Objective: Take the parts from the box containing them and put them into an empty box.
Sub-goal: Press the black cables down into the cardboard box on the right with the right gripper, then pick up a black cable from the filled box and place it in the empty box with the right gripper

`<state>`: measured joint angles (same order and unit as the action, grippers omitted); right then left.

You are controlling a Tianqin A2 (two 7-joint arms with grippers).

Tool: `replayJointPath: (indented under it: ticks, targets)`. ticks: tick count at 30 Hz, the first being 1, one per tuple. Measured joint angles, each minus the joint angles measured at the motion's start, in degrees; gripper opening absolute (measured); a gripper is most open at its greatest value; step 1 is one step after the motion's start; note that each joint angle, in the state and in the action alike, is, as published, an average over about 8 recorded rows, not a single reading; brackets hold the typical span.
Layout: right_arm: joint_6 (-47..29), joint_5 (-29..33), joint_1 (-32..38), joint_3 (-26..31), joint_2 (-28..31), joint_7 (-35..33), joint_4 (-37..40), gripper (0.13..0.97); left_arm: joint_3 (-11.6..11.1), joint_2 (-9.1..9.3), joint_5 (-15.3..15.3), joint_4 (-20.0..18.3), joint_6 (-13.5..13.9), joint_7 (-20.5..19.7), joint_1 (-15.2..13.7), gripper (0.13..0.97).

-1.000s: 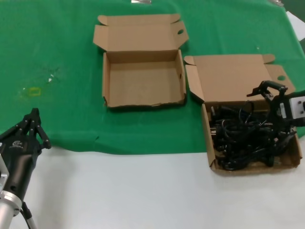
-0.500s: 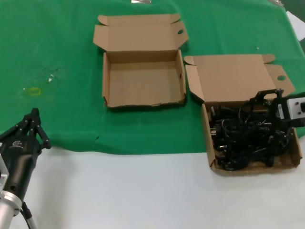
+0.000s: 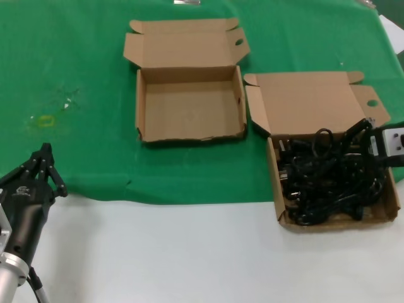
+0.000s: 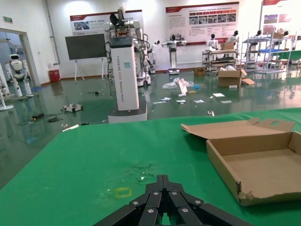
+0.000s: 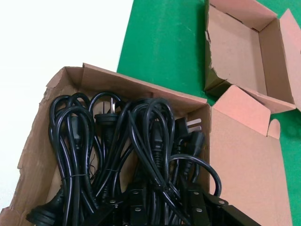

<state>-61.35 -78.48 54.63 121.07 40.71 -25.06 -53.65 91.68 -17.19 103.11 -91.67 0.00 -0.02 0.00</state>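
Note:
The black power cords (image 3: 315, 177) lie tangled in the right cardboard box (image 3: 341, 221), its lid folded back. My right gripper (image 3: 352, 140) is down among the cords at the box's far right. In the right wrist view its fingers (image 5: 136, 200) stand apart with several cord loops (image 5: 113, 141) between them, inside the box (image 5: 141, 88). The empty box (image 3: 189, 136) stands open on the green cloth to the left, and also shows in the right wrist view (image 5: 235, 47). My left gripper (image 3: 44, 151) is shut and empty at the near left, seen also in the left wrist view (image 4: 163, 180).
A green cloth (image 3: 82, 57) covers the far part of the table; the near part is white (image 3: 158, 252). A small yellow mark (image 3: 45, 120) is on the cloth at left. The empty box's lid (image 3: 183, 47) lies open behind it.
My right gripper has moved down from above the box's back edge into the cords. The left arm has not moved.

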Motion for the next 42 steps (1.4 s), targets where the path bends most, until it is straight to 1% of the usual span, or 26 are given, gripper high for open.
replayJointPath:
  ticks: [5,6,14,22,29,35,42]
  targets:
    - [-0.10,0.24,-0.44,-0.23,0.56,1.12,-1.29,0.309,0.00,0.00,0.00,0.00,0.00,0.00,0.00,0.144]
    - [-0.16,0.29,-0.51,-0.28,0.70,1.40,-1.61,0.309,0.00,0.00,0.00,0.00,0.00,0.00,0.00,0.144]
    - [-1.71,0.34,-0.05,-0.87,1.90,5.21,-5.17,0.219,0.00,0.00,0.00,0.00,0.00,0.00,0.00,0.144]
    - [-4.43,-0.20,2.56,-1.70,2.47,10.43,-9.07,0.217,0.00,0.00,0.00,0.00,0.00,0.00,0.00,0.144]
    - [-5.35,-0.42,5.36,-1.84,0.85,12.94,-10.24,0.216,0.00,0.00,0.00,0.00,0.00,0.00,0.00,0.144]
    - [-4.15,0.08,7.51,-1.05,-2.91,13.12,-8.98,0.215,0.00,0.00,0.00,0.00,0.00,0.00,0.00,0.144]
    - [-1.19,0.37,9.42,0.23,-9.08,10.65,-4.30,0.215,0.00,0.00,0.00,0.00,0.00,0.00,0.00,0.144]
